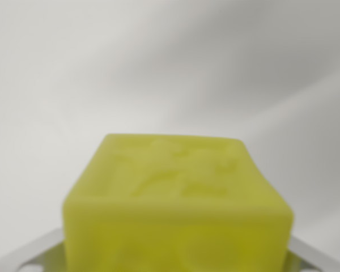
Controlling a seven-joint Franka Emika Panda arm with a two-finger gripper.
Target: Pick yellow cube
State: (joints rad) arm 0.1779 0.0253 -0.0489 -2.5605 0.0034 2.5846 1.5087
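Note:
The yellow cube (175, 209) fills the lower middle of the wrist view, very close to the camera, with a faint raised pattern on its top face. My gripper (175, 258) is shut on it. One grey metal finger (37, 254) presses against the cube's side at the wrist view's left. The other finger (317, 256) meets it at the wrist view's right. The cube's lower part is cut off by the bottom edge of the picture.
Behind the cube lies a plain white surface (158, 68), blurred, with soft grey shadows running across the upper right. Nothing else is in view.

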